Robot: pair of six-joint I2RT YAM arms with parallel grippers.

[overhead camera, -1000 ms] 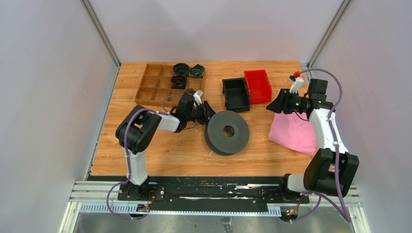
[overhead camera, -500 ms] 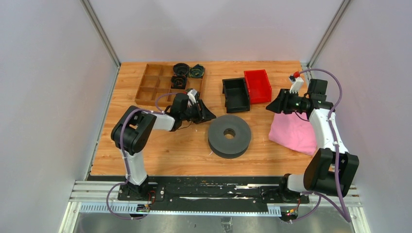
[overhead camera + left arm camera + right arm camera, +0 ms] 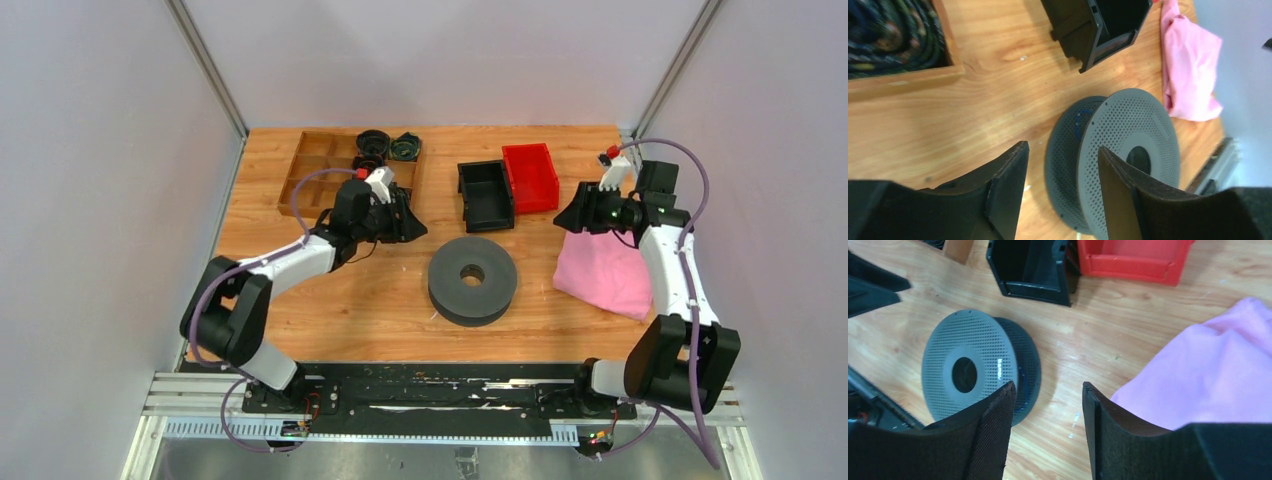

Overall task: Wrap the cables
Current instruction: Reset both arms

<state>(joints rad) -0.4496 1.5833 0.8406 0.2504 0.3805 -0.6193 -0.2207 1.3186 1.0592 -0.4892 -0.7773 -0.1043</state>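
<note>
Presently, the left fingers (image 3: 1005,192) are seen spread apart with nothing between them, held above the bare wood of the desk (image 3: 330,310). They lie between the wooden tray (image 3: 300,185) and the grey spool (image 3: 472,280) and touch neither. The spool is laid flat near the middle of the desk, its perforated upper flange and round centre hole turned upward. The cables (image 3: 1078,120) are the coiled bundles in the wooden tray. A short arc of very thin dark blue wire is visible in the gap between the two flanges, and how much is wound there cannot be told. The right fingers (image 3: 993,435) are likewise parted and empty, held over the far corner of the pink cloth (image 3: 605,275), just right of the red bin (image 3: 530,175). A black bin (image 3: 485,195) is set against the red one, beyond the spool. Small dark coiled bundles (image 3: 370,165) are kept in the tray's far compartments.
</note>
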